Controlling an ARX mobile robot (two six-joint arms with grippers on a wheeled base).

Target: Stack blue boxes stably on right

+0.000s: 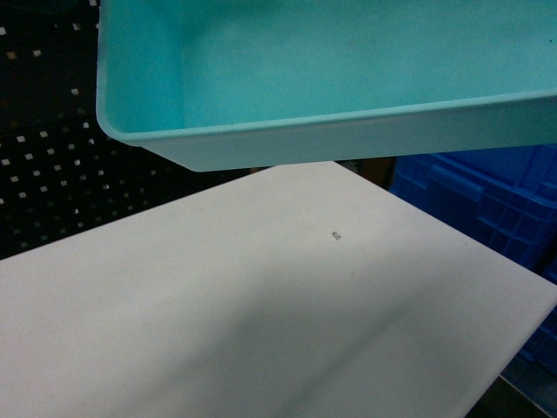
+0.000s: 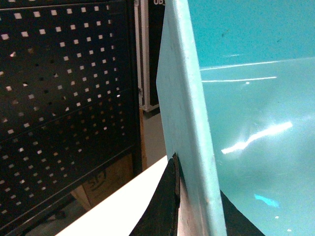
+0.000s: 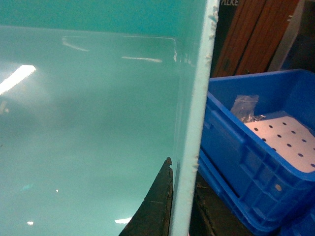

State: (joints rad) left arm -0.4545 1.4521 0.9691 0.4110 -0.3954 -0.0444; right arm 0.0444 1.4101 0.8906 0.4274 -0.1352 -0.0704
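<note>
While raised, one blue box (image 1: 348,70), two hands (image 2: 197,216) (image 3: 172,206)

Little of me showed. At the bottom centre of my left wrist frame, my left gripper's finger (image 2: 170,206) was a black, tapering wedge with a worn, brownish inner edge. At the bottom of my right wrist frame, my right gripper's finger (image 3: 156,209) was likewise black, pointed and scuffed.
</note>
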